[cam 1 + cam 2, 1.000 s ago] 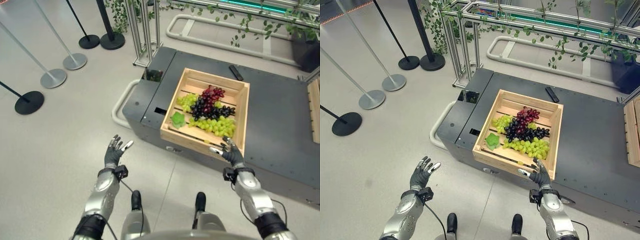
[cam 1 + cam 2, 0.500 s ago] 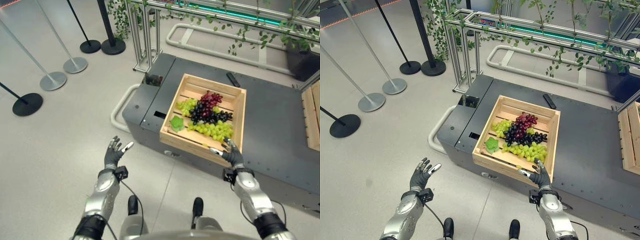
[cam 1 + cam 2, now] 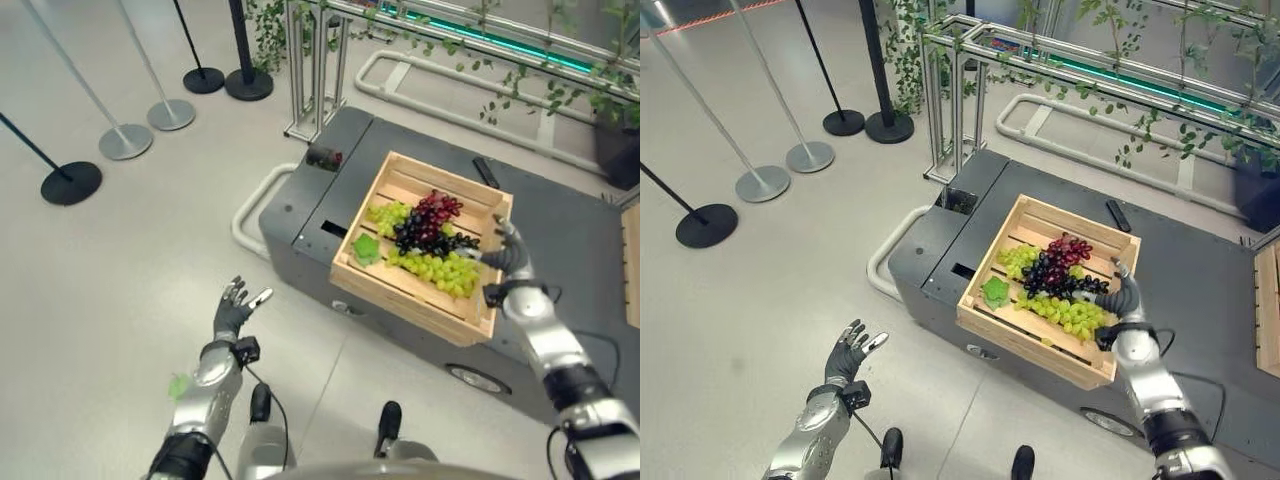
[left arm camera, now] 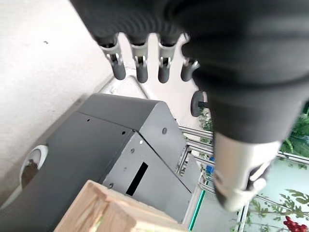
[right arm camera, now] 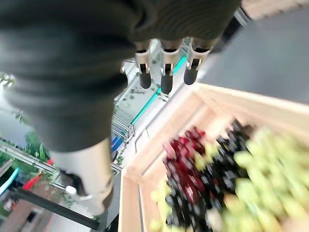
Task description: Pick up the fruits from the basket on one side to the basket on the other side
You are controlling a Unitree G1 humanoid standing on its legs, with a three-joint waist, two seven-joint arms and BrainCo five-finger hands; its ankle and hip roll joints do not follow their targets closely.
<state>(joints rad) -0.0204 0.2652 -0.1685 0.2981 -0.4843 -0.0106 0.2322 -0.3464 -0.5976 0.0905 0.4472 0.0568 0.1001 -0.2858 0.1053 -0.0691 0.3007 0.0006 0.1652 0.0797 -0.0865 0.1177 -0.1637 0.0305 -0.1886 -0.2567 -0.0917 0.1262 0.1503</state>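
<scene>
- My right robot hand (image 3: 505,252), fingers spread, hovers over the grapes (image 3: 432,243) in the crate (image 3: 410,297) near the counter (image 3: 580,260) left edge
- Next I'd judge: lower, close on a bunch
- Left robot hand (image 3: 233,308) spread, idle over floor

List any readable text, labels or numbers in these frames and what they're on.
None can be read.
Wooden crate: bare slats, no print visible.
Grey cart: no label visible.
Black remote: too small to tell any markings.
Right hand and left hand: no markings legible.
</scene>
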